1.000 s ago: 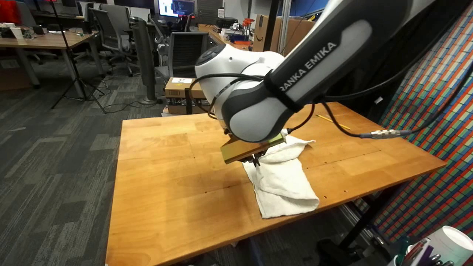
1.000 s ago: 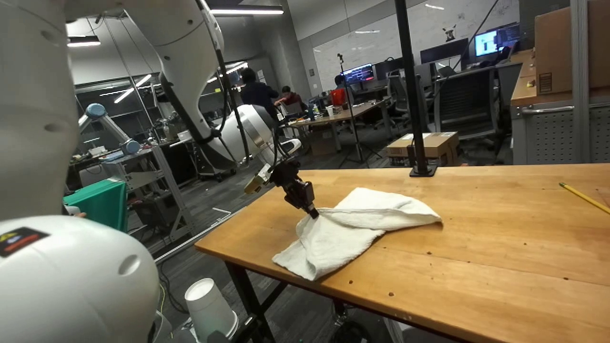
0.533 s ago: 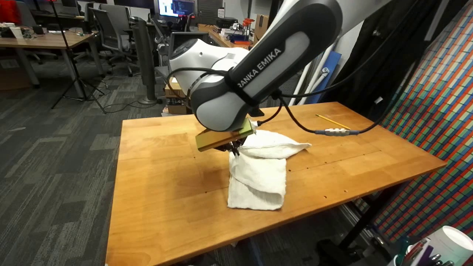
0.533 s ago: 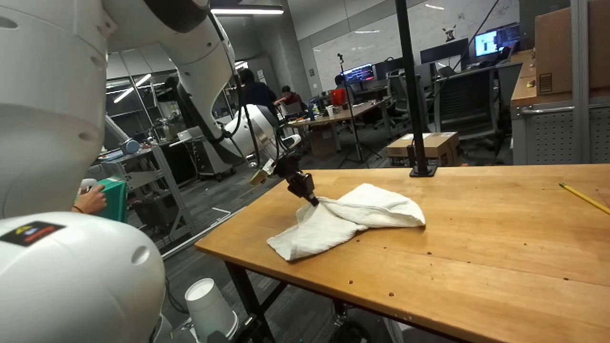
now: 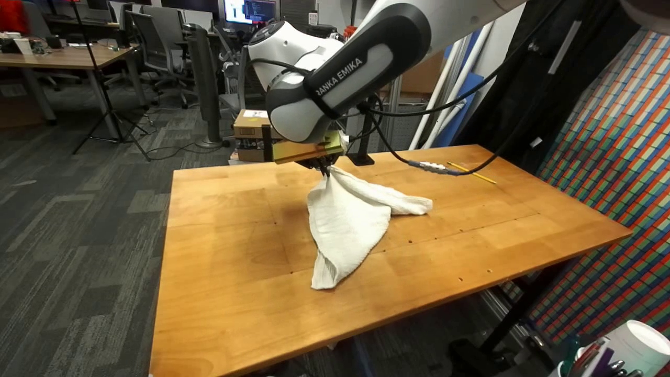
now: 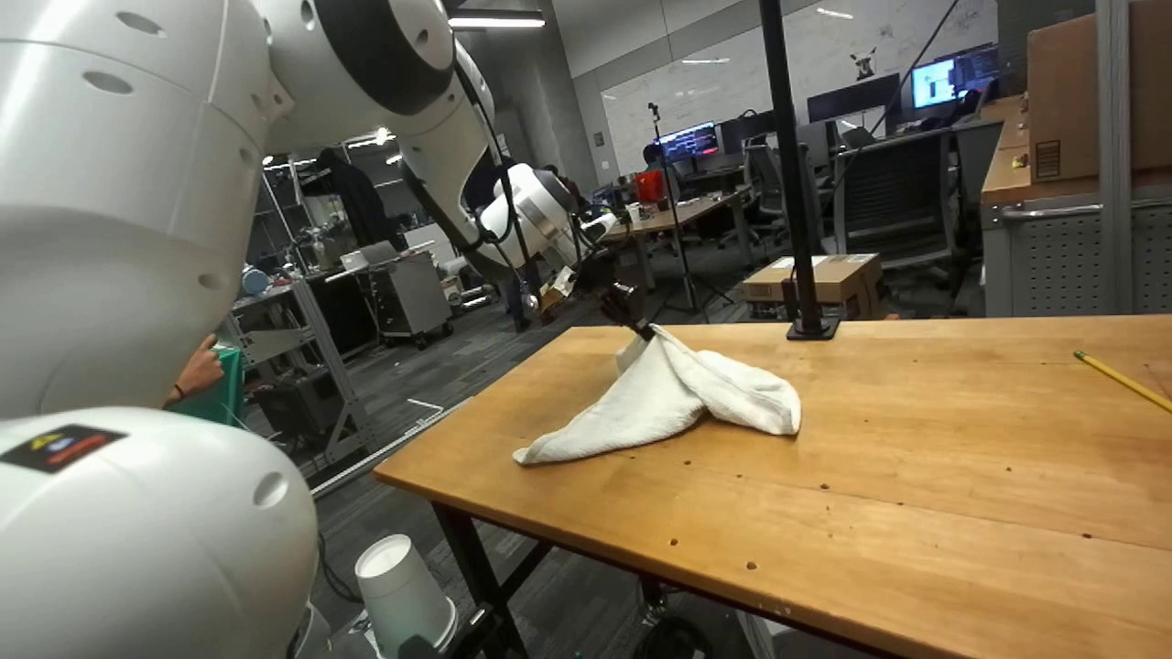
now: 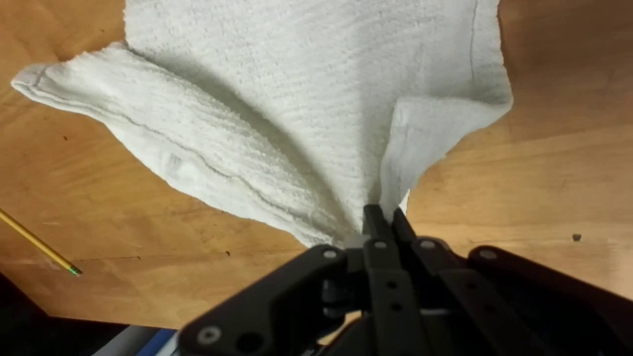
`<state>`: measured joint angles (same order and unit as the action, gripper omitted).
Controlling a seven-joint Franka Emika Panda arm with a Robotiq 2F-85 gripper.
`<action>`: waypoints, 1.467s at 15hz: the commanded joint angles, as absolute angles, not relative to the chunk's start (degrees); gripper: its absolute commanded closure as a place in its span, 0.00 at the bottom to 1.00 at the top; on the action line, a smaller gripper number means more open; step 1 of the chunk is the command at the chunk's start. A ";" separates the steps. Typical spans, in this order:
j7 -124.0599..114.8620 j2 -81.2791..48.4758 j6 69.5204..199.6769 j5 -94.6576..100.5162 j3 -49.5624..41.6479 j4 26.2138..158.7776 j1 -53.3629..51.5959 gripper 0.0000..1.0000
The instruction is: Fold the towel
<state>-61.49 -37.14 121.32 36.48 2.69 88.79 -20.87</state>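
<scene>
Fingers [image 7: 377,225] grip a pinch of white towel [image 7: 306,99], newly raised into a peak; the remainder lies on the bench [image 7: 554,168], dragged along with it. Fold judged under way, unfinished. Towel: nubby, stitch-hemmed, slack. Bench: smooth, jointed wood. Yellow pencil [image 5: 482,177] lies beyond, well apart.

End effector [image 7: 387,213] has lifted towel [image 5: 346,222] higher
</scene>
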 commanded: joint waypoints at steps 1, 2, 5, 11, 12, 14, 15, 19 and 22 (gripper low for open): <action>-59.38 -42.03 119.03 35.06 0.86 79.85 -21.85 0.98; -59.10 -42.81 118.99 34.99 0.62 78.66 -21.81 0.98; -57.91 -45.29 119.26 34.72 0.08 75.80 -21.61 0.98; -57.71 -48.16 119.30 33.07 -1.73 74.83 -20.90 0.59; -57.83 -48.07 119.35 32.68 -2.16 75.28 -20.81 0.53; -58.66 -47.39 119.76 32.77 -3.35 76.45 -20.83 0.37; -59.16 -46.69 119.87 33.22 -4.09 77.17 -20.81 0.30; -59.67 -44.57 119.30 33.39 -6.34 79.25 -19.81 0.01; -60.42 -43.21 118.80 33.64 -7.67 80.89 -18.90 0.00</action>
